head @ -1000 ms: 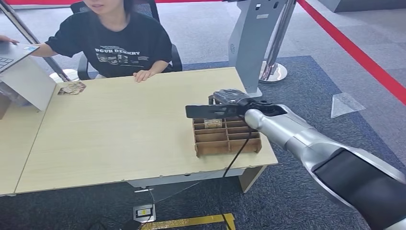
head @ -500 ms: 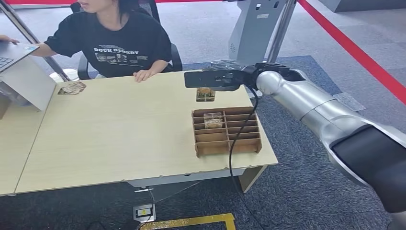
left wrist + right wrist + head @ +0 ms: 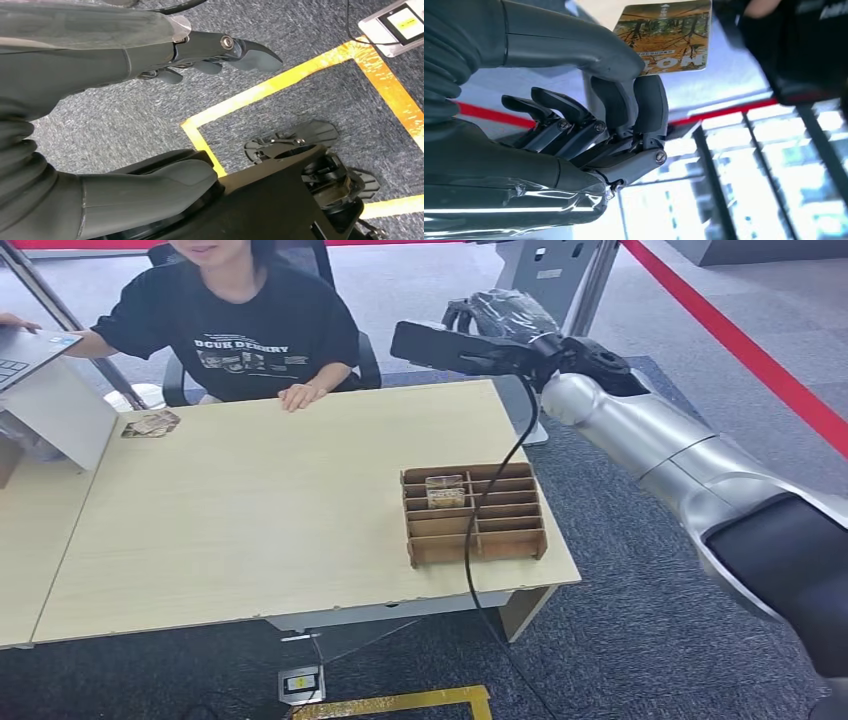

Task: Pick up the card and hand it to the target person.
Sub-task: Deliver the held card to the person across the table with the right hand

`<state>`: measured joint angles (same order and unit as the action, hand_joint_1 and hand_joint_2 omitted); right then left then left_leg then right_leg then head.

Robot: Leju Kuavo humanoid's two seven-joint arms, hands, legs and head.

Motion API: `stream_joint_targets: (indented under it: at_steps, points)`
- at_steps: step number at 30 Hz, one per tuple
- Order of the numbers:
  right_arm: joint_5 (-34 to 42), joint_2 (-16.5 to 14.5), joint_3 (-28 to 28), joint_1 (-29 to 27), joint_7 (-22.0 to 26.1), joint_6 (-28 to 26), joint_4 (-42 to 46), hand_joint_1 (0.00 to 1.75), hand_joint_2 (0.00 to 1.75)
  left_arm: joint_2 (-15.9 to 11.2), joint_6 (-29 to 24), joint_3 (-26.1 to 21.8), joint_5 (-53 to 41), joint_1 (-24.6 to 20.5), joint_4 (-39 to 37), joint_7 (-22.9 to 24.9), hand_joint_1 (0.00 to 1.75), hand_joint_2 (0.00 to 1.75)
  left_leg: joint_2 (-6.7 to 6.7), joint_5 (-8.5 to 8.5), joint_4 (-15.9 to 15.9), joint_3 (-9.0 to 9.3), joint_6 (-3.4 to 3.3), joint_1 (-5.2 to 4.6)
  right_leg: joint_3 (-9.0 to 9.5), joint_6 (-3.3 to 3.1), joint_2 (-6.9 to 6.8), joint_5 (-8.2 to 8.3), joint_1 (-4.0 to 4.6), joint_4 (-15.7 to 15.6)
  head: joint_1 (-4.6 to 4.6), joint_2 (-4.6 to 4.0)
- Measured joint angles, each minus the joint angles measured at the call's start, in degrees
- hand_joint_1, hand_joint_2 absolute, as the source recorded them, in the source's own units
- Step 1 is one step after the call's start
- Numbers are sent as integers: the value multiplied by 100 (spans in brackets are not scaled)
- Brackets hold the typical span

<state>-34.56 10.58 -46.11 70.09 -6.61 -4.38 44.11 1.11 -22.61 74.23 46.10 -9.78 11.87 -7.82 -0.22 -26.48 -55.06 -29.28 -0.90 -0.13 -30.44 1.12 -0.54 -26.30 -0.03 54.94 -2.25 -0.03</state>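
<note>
Since a second ago the right hand (image 3: 490, 320) has climbed from the cardboard divider tray (image 3: 472, 515) to well above the far right corner of the table (image 3: 250, 500), taking the card (image 3: 666, 37) with it. In the right wrist view the card sits pinched between the thick thumb and the darker fingers (image 3: 649, 105), most of its printed face standing clear beyond the fingertips. A second card (image 3: 445, 490) stands in a far compartment of the tray.

What matters for the coming move is that the person (image 3: 235, 325) sits at the far edge of the table, to the left of the raised hand, with one of their hands (image 3: 298, 396) resting on the far edge. The card has to travel leftward and somewhat down to reach them. Its long axis I cannot tell from these views.

The right arm is stretched forward and raised, its forearm angling in from the near right. The left hand (image 3: 165, 75) hangs low over the carpet, fingers loosely apart, holding nothing, so the handover falls to the right.
</note>
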Motion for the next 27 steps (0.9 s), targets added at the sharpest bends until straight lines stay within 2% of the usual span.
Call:
stream_joint_targets:
  at_steps: [3,6,12,15,21,27]
  points:
    - [-315,-106,1,-268,-295,-1202,-86,175,175,20,-48,1,-8,1,0,7,0,175,0,0,0,0,0,0,0,0,0,0,0,0,1,1]
    - [-579,-248,2,-560,-512,-2101,-201,175,175,41,-72,2,-27,-2,0,33,0,175,1,0,0,0,0,0,-1,0,1,0,0,0,1,1]
    - [-880,-570,13,-957,-733,-3211,-536,175,175,80,-86,5,-48,-8,0,81,0,175,0,0,1,0,0,1,-2,0,1,0,1,1,1,1]
    - [-968,-697,30,-1071,-809,-3482,-714,175,175,95,-87,11,-48,-7,0,118,0,175,0,0,1,-1,0,1,-2,0,1,0,1,1,0,0]
    - [-1034,-751,50,-1101,-846,-3518,-791,175,175,100,-88,15,-48,-5,0,125,0,175,0,0,1,-1,0,1,-1,0,1,0,1,1,0,1]
    - [-1338,-1118,240,-1236,-749,-3529,-1065,175,175,108,-197,17,28,70,0,120,0,175,0,0,1,-3,0,1,-3,0,0,0,0,1,-1,1]
